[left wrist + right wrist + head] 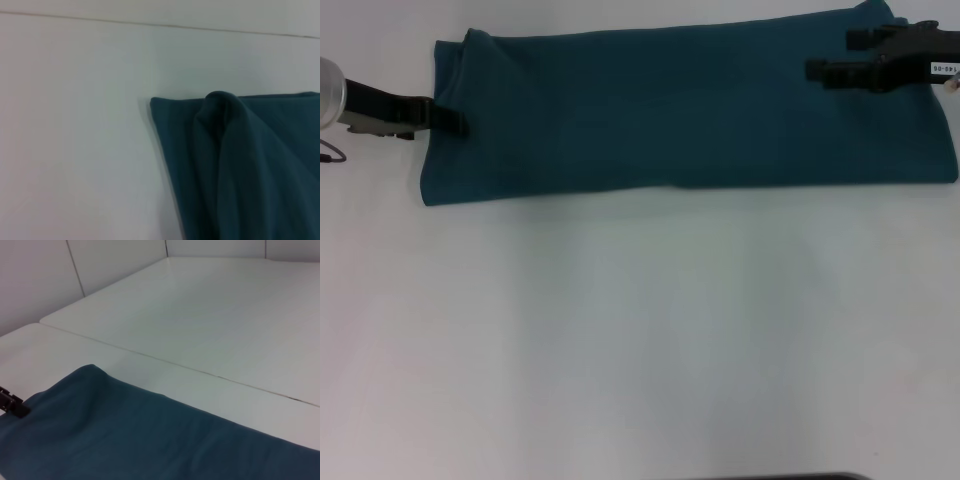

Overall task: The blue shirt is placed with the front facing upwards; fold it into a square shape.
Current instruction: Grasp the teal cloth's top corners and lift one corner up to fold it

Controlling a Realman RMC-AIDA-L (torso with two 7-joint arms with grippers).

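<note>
My left tool (448, 121) is pinching the blue shirt's (680, 110) left edge; my right tool (835, 62) is hovering over its right end, fingers spread.
Both are placed at opposite ends for an end-to-end fold; the shirt is lying across the surface's (640, 340) far side as a long teal band, lettering hidden.

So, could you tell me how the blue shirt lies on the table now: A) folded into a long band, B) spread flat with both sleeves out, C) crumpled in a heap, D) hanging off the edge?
A: the blue shirt forms a long, flat-sided band across the table, no sleeves showing.
</note>
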